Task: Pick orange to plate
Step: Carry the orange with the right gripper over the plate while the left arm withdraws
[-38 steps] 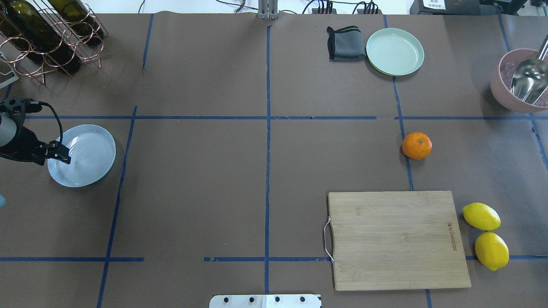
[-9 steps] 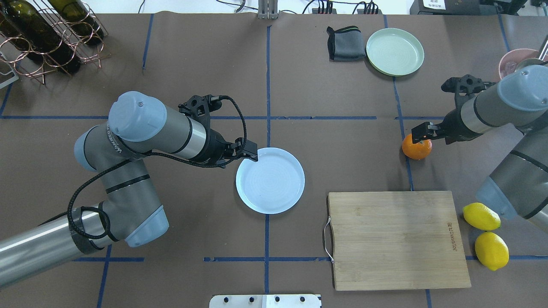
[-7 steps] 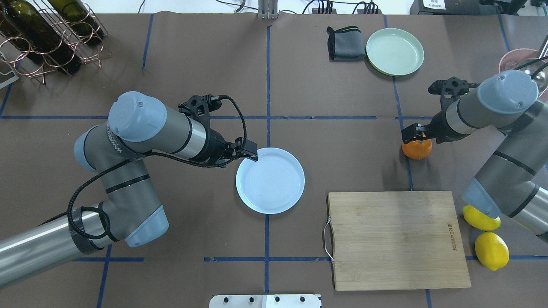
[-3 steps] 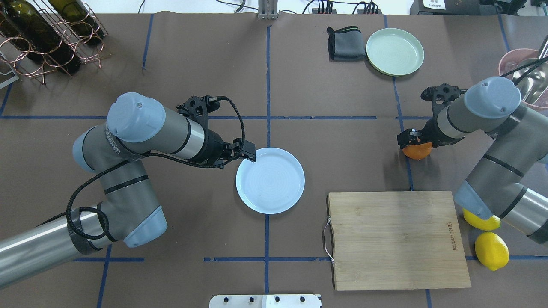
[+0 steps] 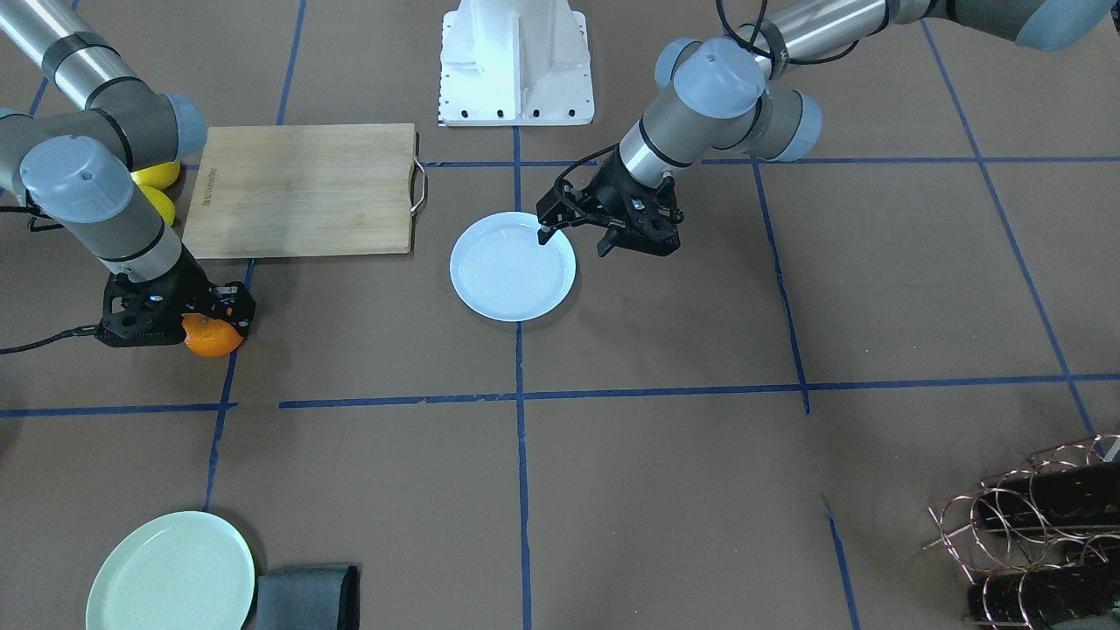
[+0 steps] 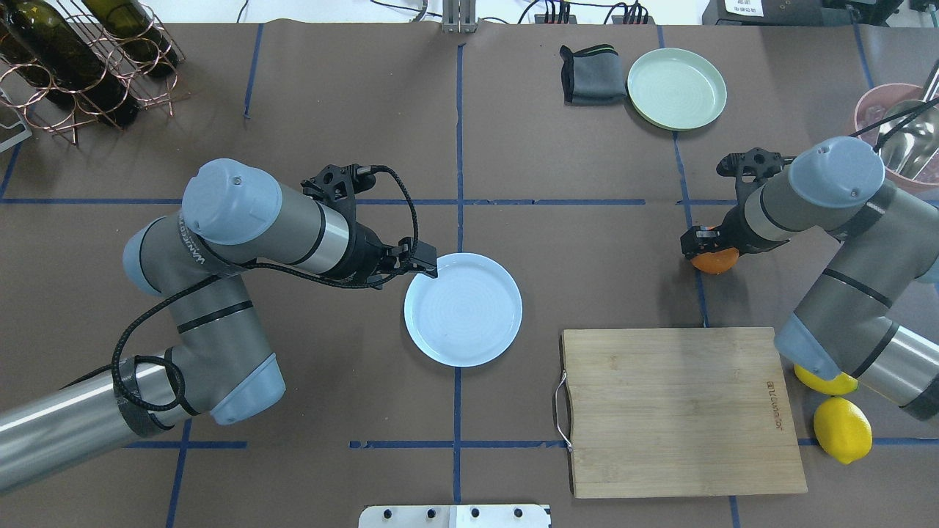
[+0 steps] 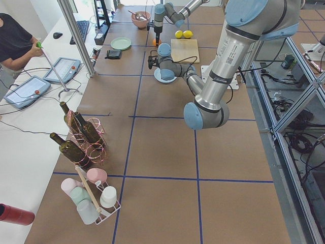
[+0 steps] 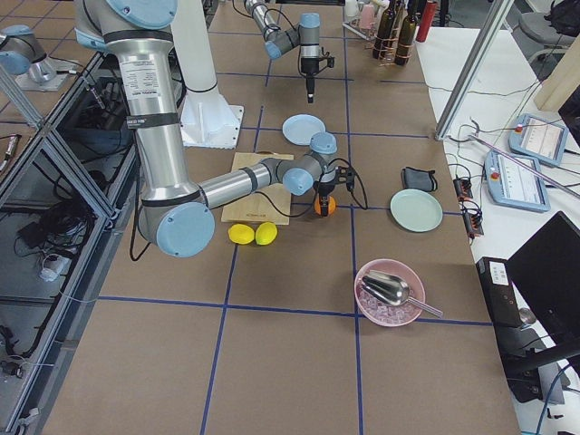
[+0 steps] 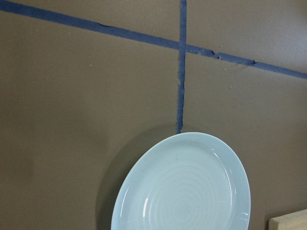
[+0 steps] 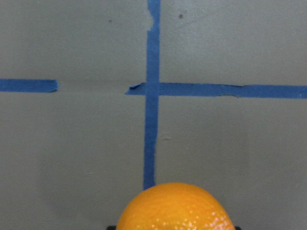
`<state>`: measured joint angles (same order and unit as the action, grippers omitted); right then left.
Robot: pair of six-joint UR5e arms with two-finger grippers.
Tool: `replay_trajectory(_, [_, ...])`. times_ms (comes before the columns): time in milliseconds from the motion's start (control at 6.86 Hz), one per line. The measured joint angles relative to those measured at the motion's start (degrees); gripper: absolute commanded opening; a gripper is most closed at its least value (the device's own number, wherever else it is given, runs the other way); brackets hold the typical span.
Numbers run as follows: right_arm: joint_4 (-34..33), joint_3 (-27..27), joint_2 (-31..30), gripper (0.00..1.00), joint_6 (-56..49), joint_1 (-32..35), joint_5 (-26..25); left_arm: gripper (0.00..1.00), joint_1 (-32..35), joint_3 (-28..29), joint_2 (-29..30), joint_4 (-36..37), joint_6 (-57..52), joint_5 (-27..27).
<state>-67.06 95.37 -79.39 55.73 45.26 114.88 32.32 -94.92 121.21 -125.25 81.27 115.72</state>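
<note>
Front-facing view: the orange [image 5: 212, 341] sits on the table at middle left, on a blue tape line. The right gripper [image 5: 214, 317] is down over its top, a finger on either side; whether the fingers actually press the fruit cannot be told. The plate [image 5: 512, 293] lies at centre, well apart from the orange. The left gripper [image 5: 573, 241] hangs at the plate's upper right rim, fingers spread, gripping nothing; one fingertip is over the rim. The board [image 5: 302, 188] lies at upper left.

Overhead view: the orange [image 6: 713, 262] is at middle right, mostly hidden under the right gripper [image 6: 703, 243]. The plate [image 6: 462, 326] is at centre, with the left gripper [image 6: 424, 261] at its upper left rim.

Right side view: the orange [image 8: 325, 207] shows at centre under the near arm's tool.

Left wrist view: the plate [image 9: 182, 191] fills the lower middle, empty.

Right wrist view: the orange [image 10: 175, 208] sits at bottom centre, below a tape cross.
</note>
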Motion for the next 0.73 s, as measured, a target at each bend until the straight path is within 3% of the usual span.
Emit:
replay_trajectory(292, [-2.99, 3.42, 7.16, 0.00, 10.26, -1.69, 1.82, 0.99, 1.88, -5.68, -0.81, 0.09, 0.57, 0.49])
replay_trajectory(729, [-6.91, 1.97, 21.25, 0.00, 26.24, -13.54, -6.90, 0.99, 7.84, -12.78, -9.16, 0.32, -3.16, 2.80])
